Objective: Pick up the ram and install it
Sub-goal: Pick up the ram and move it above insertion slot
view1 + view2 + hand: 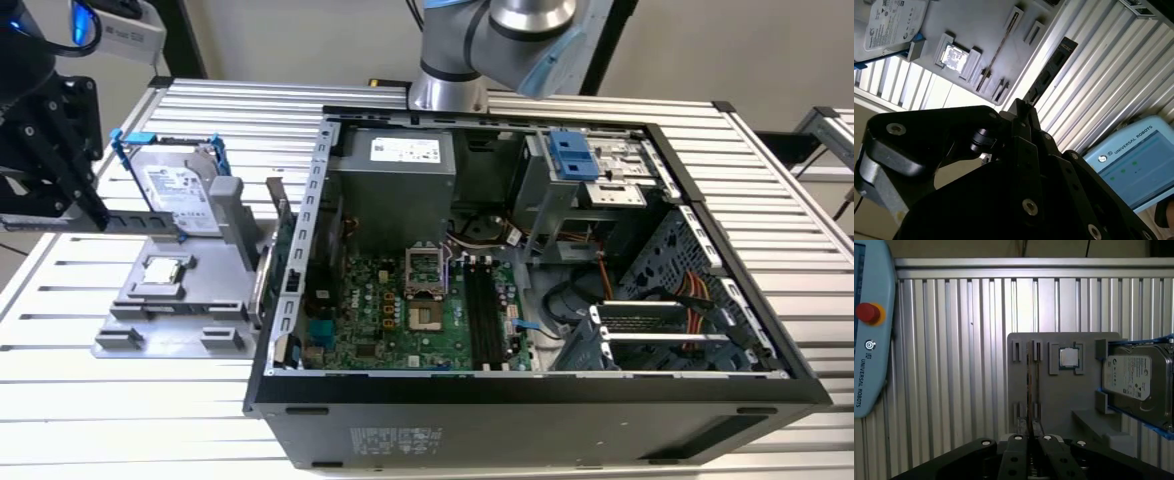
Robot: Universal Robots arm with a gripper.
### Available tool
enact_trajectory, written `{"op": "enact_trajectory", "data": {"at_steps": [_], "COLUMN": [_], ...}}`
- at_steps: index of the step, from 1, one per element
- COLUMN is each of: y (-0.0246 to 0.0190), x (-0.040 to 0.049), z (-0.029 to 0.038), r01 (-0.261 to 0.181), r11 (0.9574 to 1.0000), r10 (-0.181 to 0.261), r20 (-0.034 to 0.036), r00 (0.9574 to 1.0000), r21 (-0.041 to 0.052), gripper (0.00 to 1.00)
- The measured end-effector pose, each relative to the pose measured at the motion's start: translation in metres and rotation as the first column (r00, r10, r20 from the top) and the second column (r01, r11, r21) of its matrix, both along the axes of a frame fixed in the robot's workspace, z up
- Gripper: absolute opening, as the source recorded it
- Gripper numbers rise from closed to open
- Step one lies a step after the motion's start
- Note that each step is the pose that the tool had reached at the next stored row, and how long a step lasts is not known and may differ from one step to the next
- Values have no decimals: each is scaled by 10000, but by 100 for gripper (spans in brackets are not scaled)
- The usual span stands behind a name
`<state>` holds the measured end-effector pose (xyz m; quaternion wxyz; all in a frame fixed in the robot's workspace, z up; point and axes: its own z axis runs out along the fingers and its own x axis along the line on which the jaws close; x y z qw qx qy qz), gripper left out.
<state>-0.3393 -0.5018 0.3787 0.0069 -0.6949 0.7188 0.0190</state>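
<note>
The ram [1029, 385] shows edge-on in the first wrist view as a thin brownish line running out from between my fingertips. In the second wrist view the ram [1054, 67] is a dark stick with chips reaching out past the fingertip. My gripper [1032, 431] [1026, 106] is shut on it, high above the grey fixture [1064, 400]. In the exterior view the black gripper [60, 210] hangs at the far left, well away from the open computer case [534, 400]. The long black motherboard slots [483, 315] lie inside the case.
On the fixture [174, 300] rest a silver hard drive with blue rails [180, 190] [1134, 375] and a square chip [163, 268] [1069, 358]. A teach pendant [869, 340] [1134, 165] lies on the ribbed table. Cables and a drive cage crowd the case's right half.
</note>
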Motion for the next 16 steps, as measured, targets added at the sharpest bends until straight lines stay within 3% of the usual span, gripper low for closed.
{"op": "enact_trajectory", "data": {"at_steps": [16], "y": [0], "x": [133], "z": [1], "r01": [-1], "r11": [10000], "r10": [1], "r20": [-1], "r00": [10000], "r21": [-1], "gripper": [0]}}
